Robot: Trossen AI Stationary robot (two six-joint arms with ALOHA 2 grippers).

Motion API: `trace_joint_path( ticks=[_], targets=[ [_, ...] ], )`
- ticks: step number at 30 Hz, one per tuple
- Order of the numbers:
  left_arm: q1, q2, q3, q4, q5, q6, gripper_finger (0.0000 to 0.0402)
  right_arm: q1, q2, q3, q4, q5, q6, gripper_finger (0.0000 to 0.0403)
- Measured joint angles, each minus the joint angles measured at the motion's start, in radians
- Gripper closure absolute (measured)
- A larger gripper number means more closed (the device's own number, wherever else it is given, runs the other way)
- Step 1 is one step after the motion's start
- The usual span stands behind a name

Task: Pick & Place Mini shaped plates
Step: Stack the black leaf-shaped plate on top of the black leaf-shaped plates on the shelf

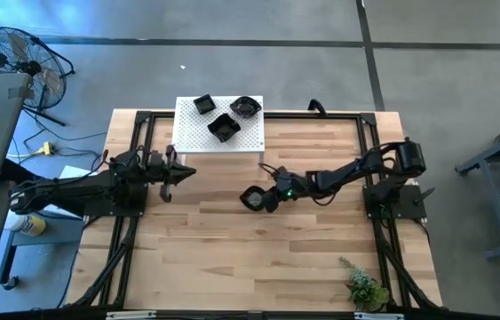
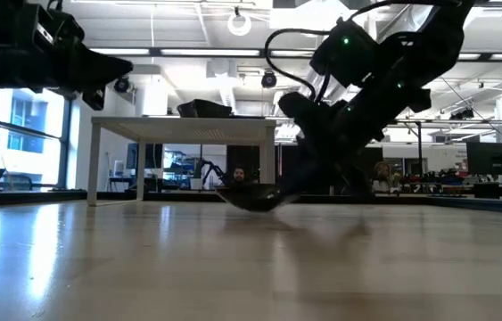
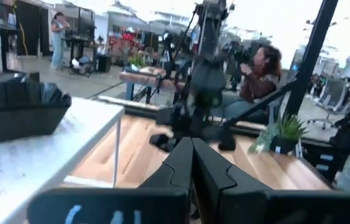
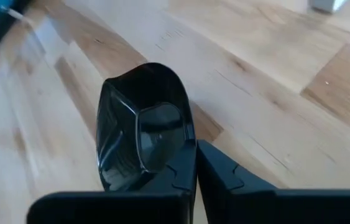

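Note:
A glossy black mini shaped plate (image 4: 138, 140) lies on the wooden table (image 1: 232, 258) near its middle, and my right gripper (image 4: 195, 163) is shut on its edge. The low view shows this plate (image 2: 249, 198) with its underside on the boards. Three more black plates (image 1: 203, 104) (image 1: 246, 108) (image 1: 224, 127) sit on the white perforated platform (image 1: 218, 138) at the far side. My left gripper (image 1: 184, 172) is shut and holds nothing. It hovers above the table by the platform's near left corner, pointing toward the table's right. My right gripper pinches the plate's raised rim (image 4: 186, 144) between its two fingers, on the side of the plate that faces the arm. The fingers (image 4: 181, 171) come slanting down from the table's right side. The plate's underside (image 2: 252, 207) rests on the table.
The platform stands on thin white legs (image 2: 95, 165), raised above the table. A small green plant (image 1: 367, 289) sits at the near right corner. Black frame rails (image 1: 369, 142) run along the table's sides. Bare boards lie across the near half. A person (image 3: 258, 68) sits beyond the table.

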Motion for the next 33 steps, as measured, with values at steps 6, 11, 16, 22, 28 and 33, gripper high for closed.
trace_joint_path(
  ticks=[6,11,16,22,28,33],
  targets=[
    [0.055,-0.044,-0.002,-0.005,0.023,0.024,0.0401,0.0,-0.102,0.0,0.0,-0.018,-0.02,0.04],
    [0.1,-0.11,-0.003,-0.035,0.023,0.035,0.0401,-0.027,-0.257,0.0,0.0,-0.046,-0.043,0.0393],
    [0.138,-0.188,-0.004,-0.119,0.013,0.055,0.0401,-0.132,-0.4,0.053,-0.083,-0.091,-0.124,0.0392],
    [0.142,-0.298,-0.006,-0.198,-0.013,0.074,0.0401,-0.302,-0.411,0.33,-0.429,-0.14,-0.333,0.0391],
    [0.142,-0.358,-0.01,-0.25,-0.029,0.079,0.0401,-0.497,-0.302,0.589,-0.636,-0.237,-0.444,0.0391],
    [0.142,-0.359,-0.01,-0.293,-0.038,0.072,0.0401,-0.592,-0.144,0.74,-0.692,-0.333,-0.487,0.0391]
  ],
)
